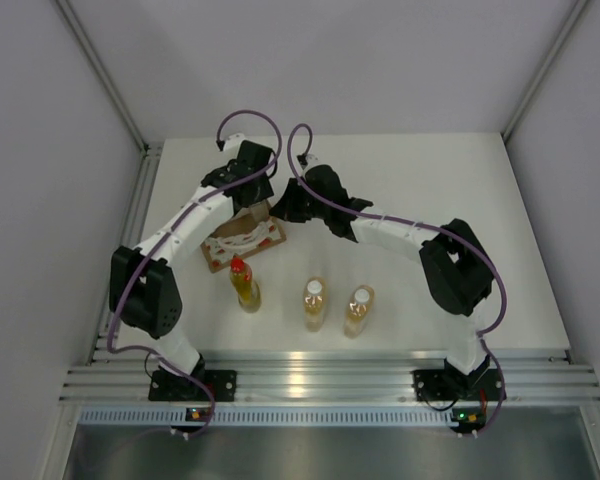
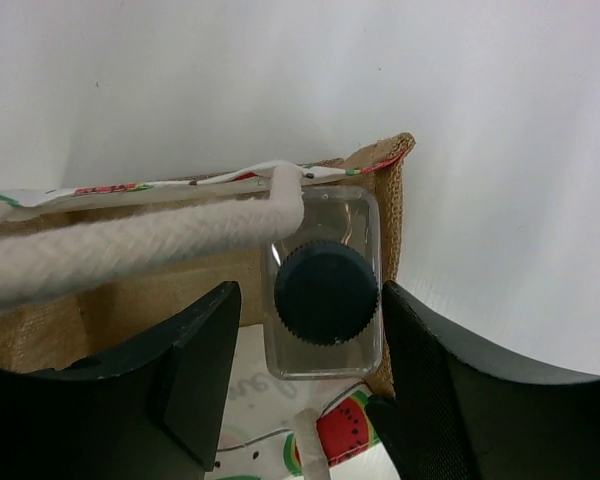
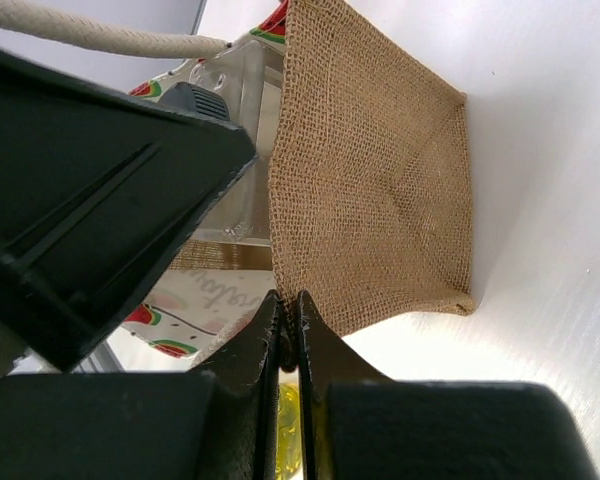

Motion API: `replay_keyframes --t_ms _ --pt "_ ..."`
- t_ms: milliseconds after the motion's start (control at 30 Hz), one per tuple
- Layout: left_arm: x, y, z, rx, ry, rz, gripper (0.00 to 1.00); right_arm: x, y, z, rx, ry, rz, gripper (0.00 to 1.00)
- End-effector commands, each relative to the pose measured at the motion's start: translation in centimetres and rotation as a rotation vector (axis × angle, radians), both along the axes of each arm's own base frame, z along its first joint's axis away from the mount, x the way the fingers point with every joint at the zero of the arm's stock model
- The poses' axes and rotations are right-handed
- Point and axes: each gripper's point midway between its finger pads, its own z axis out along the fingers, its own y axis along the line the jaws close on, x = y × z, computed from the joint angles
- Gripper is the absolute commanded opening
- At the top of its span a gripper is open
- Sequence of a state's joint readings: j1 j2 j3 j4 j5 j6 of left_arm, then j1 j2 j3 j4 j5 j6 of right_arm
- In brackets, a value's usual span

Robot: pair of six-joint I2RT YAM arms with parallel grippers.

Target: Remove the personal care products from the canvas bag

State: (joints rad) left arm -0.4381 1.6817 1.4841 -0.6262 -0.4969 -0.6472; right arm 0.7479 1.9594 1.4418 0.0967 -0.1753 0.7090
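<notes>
The canvas bag (image 1: 242, 241) stands on the table with its open mouth up. Inside its mouth stands a clear bottle with a dark grey cap (image 2: 327, 292). My left gripper (image 2: 308, 305) is open and straddles this bottle; the right finger (image 2: 420, 370) is at the bottle's side, while the left finger (image 2: 195, 370) stands apart from it. A white rope handle (image 2: 130, 250) crosses above the bottle. My right gripper (image 3: 288, 305) is shut on the burlap edge of the bag (image 3: 380, 200). On the table stand a yellow bottle with a red cap (image 1: 244, 283) and two amber bottles (image 1: 314, 303) (image 1: 358, 308).
The three bottles stand in a row near the table's front edge (image 1: 320, 352), in front of the bag. Both arms meet over the bag at the middle left. Grey walls close the table at the back and sides.
</notes>
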Motion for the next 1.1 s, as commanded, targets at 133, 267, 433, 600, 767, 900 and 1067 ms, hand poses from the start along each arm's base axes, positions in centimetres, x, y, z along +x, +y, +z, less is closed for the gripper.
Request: replay_keyframes --t_ms 133,267,433,600,767,900,1067 --pt "2.3 -0.9 -0.1 -0.017 -0.017 -0.016 0.63 -0.1 0.9 -0.1 0.014 -0.006 0.031 0.0" --pt "2.1 -0.7 -0.6 -0.006 -0.009 -0.006 0.47 -0.1 0.7 0.0 0.011 -0.009 0.028 0.0" --pt "1.8 -0.2 -0.4 0.003 -0.016 0.016 0.44 0.0 0.5 0.0 0.009 -0.012 0.024 0.0" --pt "2.0 -0.4 -2.0 0.016 0.019 0.007 0.44 -0.1 0.6 0.2 0.014 -0.013 0.028 0.0" --pt "1.8 -0.4 -4.1 0.022 0.063 0.014 0.49 -0.1 0.4 0.2 0.013 -0.015 0.026 0.0" --pt "1.7 -0.5 -4.5 0.02 0.073 0.011 0.5 -0.1 0.3 0.4 0.016 -0.016 0.024 0.0" --pt "1.7 -0.4 -3.7 0.026 0.057 0.002 0.38 0.0 0.2 0.4 0.017 -0.017 0.022 0.0"
